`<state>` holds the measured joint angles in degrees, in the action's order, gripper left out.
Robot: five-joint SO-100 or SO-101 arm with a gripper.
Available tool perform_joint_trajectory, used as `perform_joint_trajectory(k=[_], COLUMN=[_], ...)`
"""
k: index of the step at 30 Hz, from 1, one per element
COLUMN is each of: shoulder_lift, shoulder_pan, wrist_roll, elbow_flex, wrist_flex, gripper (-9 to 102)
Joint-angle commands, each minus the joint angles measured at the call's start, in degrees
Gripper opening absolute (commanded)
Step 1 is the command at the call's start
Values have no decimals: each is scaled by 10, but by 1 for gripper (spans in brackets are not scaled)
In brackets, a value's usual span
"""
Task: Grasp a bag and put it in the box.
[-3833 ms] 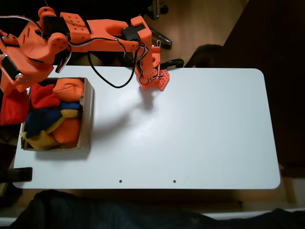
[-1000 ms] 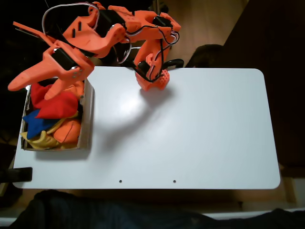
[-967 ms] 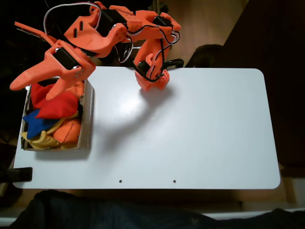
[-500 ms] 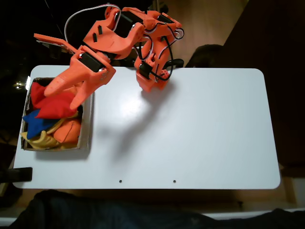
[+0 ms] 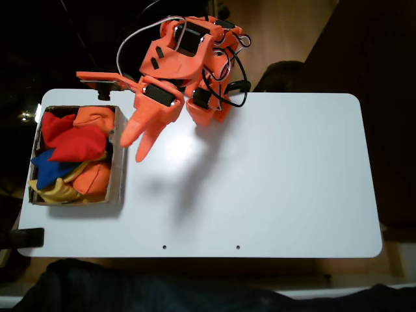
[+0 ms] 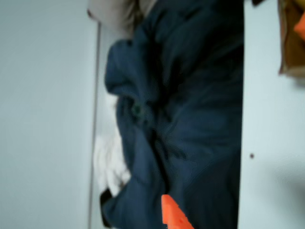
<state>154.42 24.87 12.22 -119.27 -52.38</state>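
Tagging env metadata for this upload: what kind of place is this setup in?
Probably a home or hobby room, not a lab: a plain white table on a wood floor, a shallow brown cardboard box of coloured bean bags including a plump red one, and rumpled dark blue fabric at the table's edge.

A white table [image 5: 273, 175] carries the box [image 5: 119, 162] at its left end.

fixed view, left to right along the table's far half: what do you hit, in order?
Box with the bag inside → gripper, empty, over the table just right of the box → arm base → bare white table.
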Motion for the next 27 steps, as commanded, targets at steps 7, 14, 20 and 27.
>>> perform_joint_trajectory(k=[7, 14, 20, 27], shoulder_lift=[65, 97, 120, 149], shoulder_pan=[-76, -116, -155, -182], wrist_roll=[-25, -46, -80, -120], elbow_flex=[-62, -95, -103, -126], wrist_flex=[-4, -11, -47, -56], gripper=[80, 80, 80, 78])
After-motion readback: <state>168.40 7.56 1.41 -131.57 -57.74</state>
